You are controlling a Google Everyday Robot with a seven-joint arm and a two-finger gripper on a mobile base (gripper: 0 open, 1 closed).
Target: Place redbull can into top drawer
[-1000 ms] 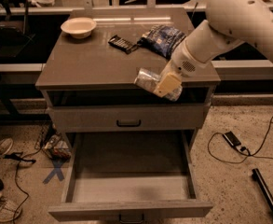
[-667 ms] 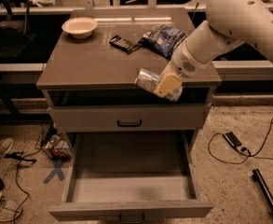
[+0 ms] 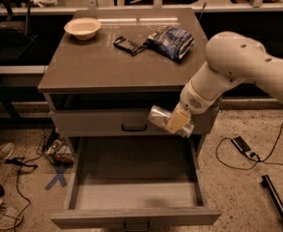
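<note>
- Take the counter as your reference: a grey-brown cabinet top seen from above and in front.
- Locate the gripper just below the counter's front edge, near its right front corner. The pale arm reaches it from the right, crossing the counter's right side.
- Check the fingers: they are closed on the redbull can and hold it clear of every surface.
- Note the can's attitude: it lies nearly on its side. One silver end points toward the middle of the counter's front, and the other end shows past the fingers on the right.
- Find the drawer below the counter, pulled fully out toward you. Its pale floor is bare, and its handle shows at the bottom edge of the front wall.
- Observe that the can hangs above the right rear part of the drawer and is not resting in it.
- Identify the shallow drawer front directly under the counter top. It is closed, with a black loop handle at its centre, and the can overlaps its right end in this view.
- On the counter top, the white bowl stands at the back left.
- The black snack bar lies near the middle back, with the snack bag just beside it on the right.
- On the floor left of the counter is a blue cross mark. On the floor to the right lies a cable.
</note>
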